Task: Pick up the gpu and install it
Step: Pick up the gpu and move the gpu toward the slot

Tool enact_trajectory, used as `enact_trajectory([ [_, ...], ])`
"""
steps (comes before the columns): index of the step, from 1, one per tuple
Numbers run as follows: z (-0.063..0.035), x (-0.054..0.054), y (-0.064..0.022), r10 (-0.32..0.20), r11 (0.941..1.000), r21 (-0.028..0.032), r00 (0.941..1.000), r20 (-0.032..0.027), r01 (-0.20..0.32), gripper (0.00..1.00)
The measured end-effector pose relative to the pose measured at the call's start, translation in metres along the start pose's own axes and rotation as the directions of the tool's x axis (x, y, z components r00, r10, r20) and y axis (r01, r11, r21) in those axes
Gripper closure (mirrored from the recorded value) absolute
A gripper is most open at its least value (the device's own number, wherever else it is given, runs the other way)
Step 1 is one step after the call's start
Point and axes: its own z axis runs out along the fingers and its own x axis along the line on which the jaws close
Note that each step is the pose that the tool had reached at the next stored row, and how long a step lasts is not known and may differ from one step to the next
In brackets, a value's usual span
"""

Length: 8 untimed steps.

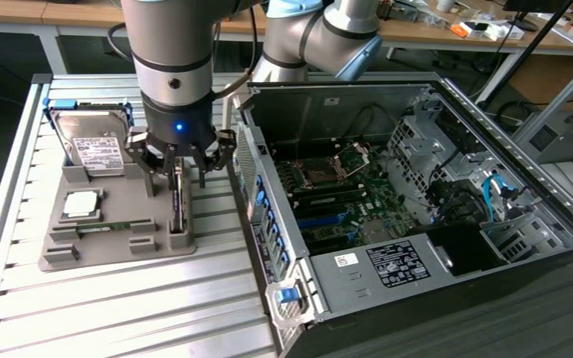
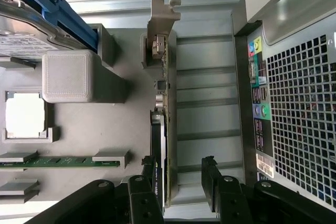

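Black fingers (image 2: pixel 212 182) of the gripper (image 2: pixel 178 166) stand closest to the wrist camera. They are spread wide and grip nothing, with the thin top edge of the gpu (image 2: pixel 161 103) running into the gap between them. The card lies close against one finger and well clear of the other; whether it touches that finger I cannot tell. The wrist view shows the gpu edge-on, standing upright in a slot of the gray holder (image 2: pixel 121 129), with its silver end bracket (image 2: pixel 160 22) at the end far from the gripper. Around it in the holder sit a square silver chip (image 2: pixel 23 115), a green memory stick (image 2: pixel 58 161) and a hard drive (image 2: pixel 21 30) in a blue frame. The same view shows the computer case (image 2: pixel 299 108) from outside, with its perforated grille and a column of coloured ports (image 2: pixel 257 98). The exterior view looks into the open case (image 1: pixel 416 186) instead, onto the motherboard (image 1: pixel 336 194). It also shows the arm reaching straight down, with the gripper (image 1: pixel 177 173) low over the gpu (image 1: pixel 177 212). From there the holder (image 1: pixel 117 250) rests on the slatted bench (image 1: pixel 117 313) at the exterior view's left, just beside the case, and the hard drive (image 1: pixel 92 145) stands at its far end.
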Motion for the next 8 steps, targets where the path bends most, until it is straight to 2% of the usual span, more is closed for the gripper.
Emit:
enact_trajectory([
  [8,0.0016,0.0004,-0.0002,0.0,1.0,-0.0003,1.0,0.0,0.0,0.52],
])
